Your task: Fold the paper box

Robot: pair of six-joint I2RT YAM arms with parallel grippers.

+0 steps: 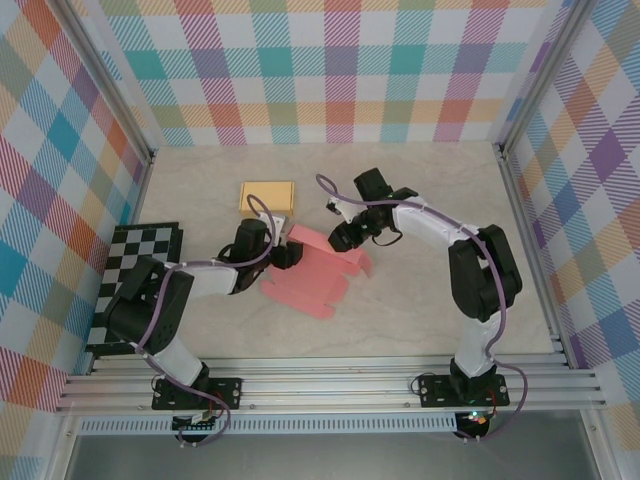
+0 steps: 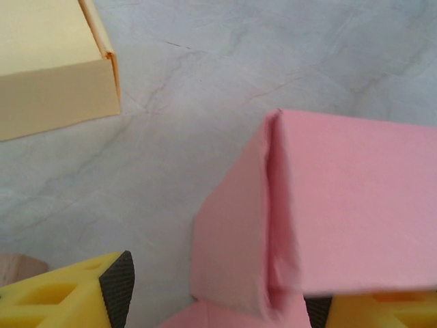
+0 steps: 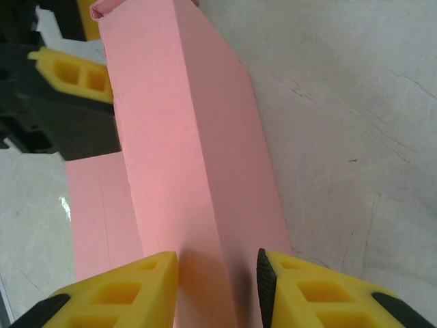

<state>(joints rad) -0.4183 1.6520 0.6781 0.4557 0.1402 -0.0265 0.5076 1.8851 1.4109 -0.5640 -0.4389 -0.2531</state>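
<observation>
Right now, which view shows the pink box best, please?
The top view: the whole pink box lies there, one edge folded up. The left wrist view gives one folded corner, the right wrist view a raised wall.

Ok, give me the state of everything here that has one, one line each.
pink paper box: half folded, one long wall raised, the rest lying flat.
yellow box: folded up and closed, apart from the pink one.
checkered board: lying flat at the left edge.
left gripper: jaws open around the raised wall's end.
right gripper: jaws part open around the raised wall.
</observation>
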